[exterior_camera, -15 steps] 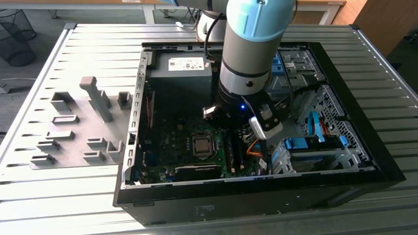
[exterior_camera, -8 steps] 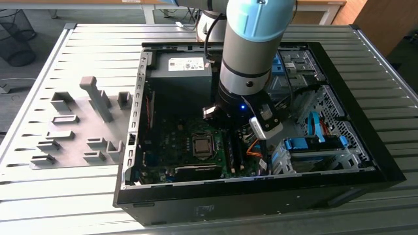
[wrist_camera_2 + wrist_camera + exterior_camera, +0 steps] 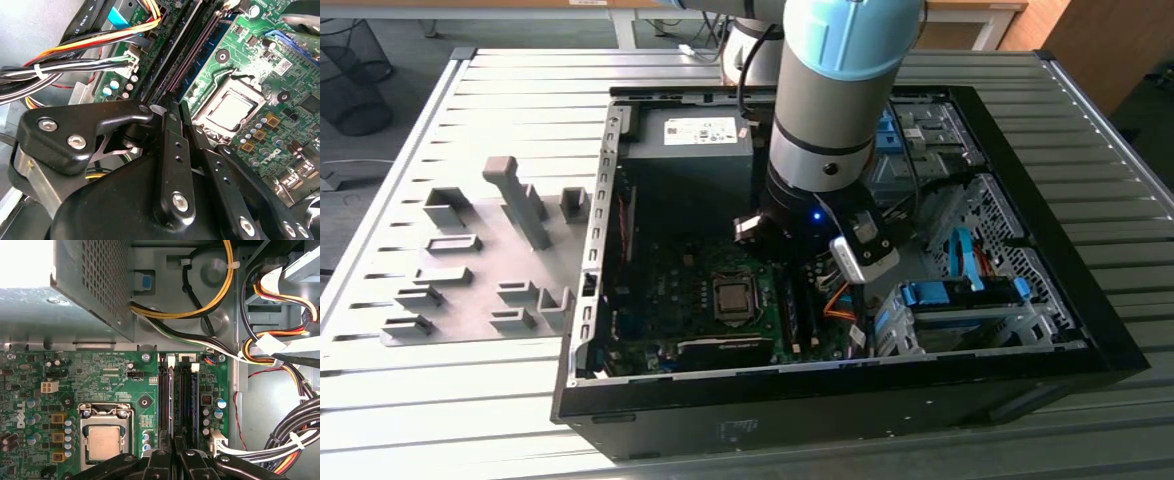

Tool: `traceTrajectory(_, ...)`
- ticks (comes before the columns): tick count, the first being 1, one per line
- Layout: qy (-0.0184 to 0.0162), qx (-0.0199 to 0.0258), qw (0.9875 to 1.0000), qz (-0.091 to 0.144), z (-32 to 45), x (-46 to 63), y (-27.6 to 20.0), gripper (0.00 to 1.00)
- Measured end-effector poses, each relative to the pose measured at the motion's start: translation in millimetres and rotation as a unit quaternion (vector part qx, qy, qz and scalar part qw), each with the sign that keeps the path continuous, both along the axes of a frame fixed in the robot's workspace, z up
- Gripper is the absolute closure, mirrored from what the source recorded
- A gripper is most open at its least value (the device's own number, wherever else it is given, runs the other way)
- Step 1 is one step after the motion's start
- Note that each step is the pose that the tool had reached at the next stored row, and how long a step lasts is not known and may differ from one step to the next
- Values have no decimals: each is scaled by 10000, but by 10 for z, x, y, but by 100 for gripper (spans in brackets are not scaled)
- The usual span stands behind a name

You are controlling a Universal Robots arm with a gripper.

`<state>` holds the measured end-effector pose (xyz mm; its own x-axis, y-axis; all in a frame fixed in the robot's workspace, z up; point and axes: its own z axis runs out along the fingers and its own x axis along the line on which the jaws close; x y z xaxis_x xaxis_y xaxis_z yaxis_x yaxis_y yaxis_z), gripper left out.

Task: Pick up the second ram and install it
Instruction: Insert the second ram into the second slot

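The second ram (image 3: 170, 400) is a thin blue-green stick standing on edge in a memory slot of the green motherboard (image 3: 100, 375), beside the processor socket (image 3: 102, 440). One end of it runs into the narrow gap between my black fingers (image 3: 159, 460). My gripper (image 3: 175, 444) is shut on that end, low inside the open computer case (image 3: 587, 330). In the second wrist view the gripper (image 3: 172, 107) points at a slant to the slot rows. In the exterior view it (image 3: 811, 285) sits under the arm's wrist, over the slots. Another stick (image 3: 191, 400) stands in the neighbouring slot.
The power supply box (image 3: 700, 140) lies close behind the slots. Thick cable bundles (image 3: 280, 355) hang beside them. Blue drive-bay clips (image 3: 947, 295) sit on the exterior view's right. A grey fixture plate (image 3: 467, 260) with blocks lies outside the case on the slatted table.
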<state>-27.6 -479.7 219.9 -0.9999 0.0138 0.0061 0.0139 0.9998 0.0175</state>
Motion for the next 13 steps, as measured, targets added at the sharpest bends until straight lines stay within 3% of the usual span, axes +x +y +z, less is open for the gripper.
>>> traceTrajectory(13, 2, -2, 10000, -5, 1, 16, 12, 86)
